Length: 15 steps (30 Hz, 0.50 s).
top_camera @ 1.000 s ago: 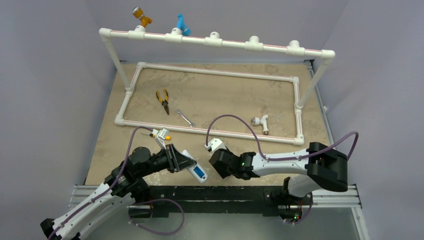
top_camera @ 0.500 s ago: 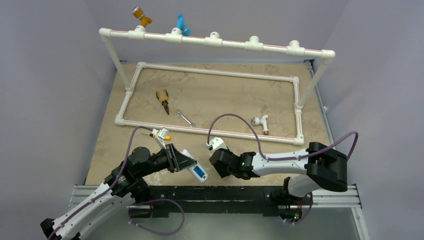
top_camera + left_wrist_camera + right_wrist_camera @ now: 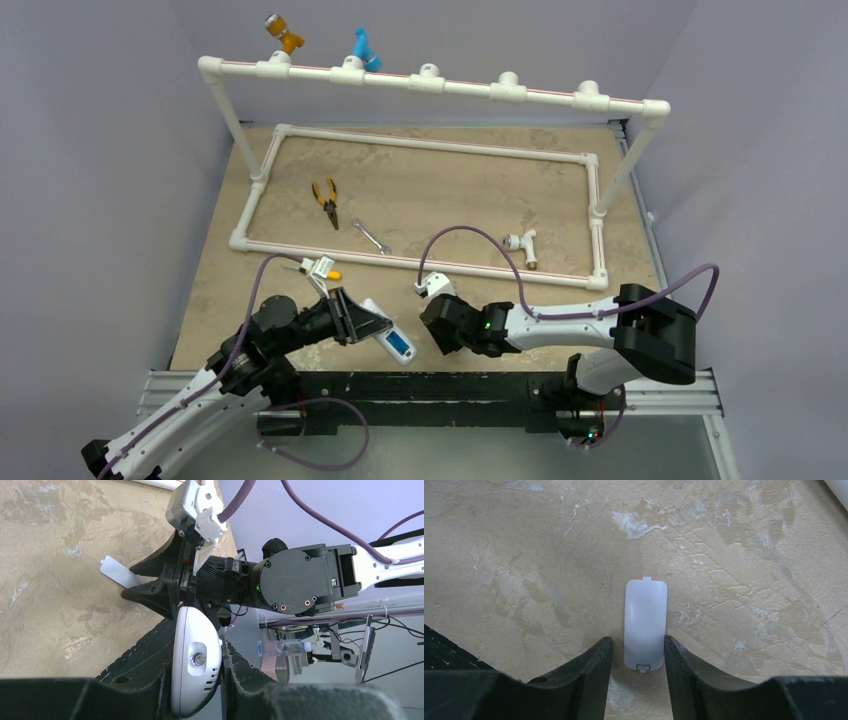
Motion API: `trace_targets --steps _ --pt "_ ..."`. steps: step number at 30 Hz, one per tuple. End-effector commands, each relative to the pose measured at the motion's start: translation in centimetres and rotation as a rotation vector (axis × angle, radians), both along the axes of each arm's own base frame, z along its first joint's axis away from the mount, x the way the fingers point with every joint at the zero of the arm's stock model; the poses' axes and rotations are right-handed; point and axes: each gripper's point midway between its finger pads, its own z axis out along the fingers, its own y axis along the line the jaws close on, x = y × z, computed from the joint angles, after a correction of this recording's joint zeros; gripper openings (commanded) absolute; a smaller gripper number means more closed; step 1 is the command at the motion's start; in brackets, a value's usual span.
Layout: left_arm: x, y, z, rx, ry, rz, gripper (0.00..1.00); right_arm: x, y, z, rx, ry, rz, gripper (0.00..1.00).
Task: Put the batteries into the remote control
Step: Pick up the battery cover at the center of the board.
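My left gripper (image 3: 380,326) is shut on the white remote control (image 3: 389,339), holding it above the table's near edge. In the left wrist view the remote control (image 3: 196,665) is clamped between the two dark fingers, with its rounded end and small lens facing the camera. The remote's loose white battery cover (image 3: 646,622) lies flat on the table. My right gripper (image 3: 638,640) is low over it, open, with one finger on each side of its near end. The right finger almost touches the cover and a small gap shows on the left. The batteries are out of view.
A white PVC pipe frame (image 3: 420,262) borders the work area behind both grippers. Inside it lie yellow pliers (image 3: 326,200), a wrench (image 3: 370,236) and a white pipe fitting (image 3: 522,244). The table's near edge and the arm bases are just in front of the grippers.
The right jaws have narrowed slightly around the battery cover, and the right wrist has shifted a little. The left gripper still holds the remote in the same spot.
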Motion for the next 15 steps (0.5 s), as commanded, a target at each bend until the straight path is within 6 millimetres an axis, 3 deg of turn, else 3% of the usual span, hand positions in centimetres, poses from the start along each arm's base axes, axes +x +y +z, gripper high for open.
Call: trace_targets --steps 1,15 --pt "0.20 -0.07 2.01 -0.057 -0.034 0.010 0.00 -1.76 -3.20 -2.41 -0.113 0.094 -0.021 0.41" --pt "0.22 -0.23 2.17 -0.068 -0.043 0.004 0.00 -1.71 -3.79 -2.34 -0.142 0.094 -0.045 0.31"
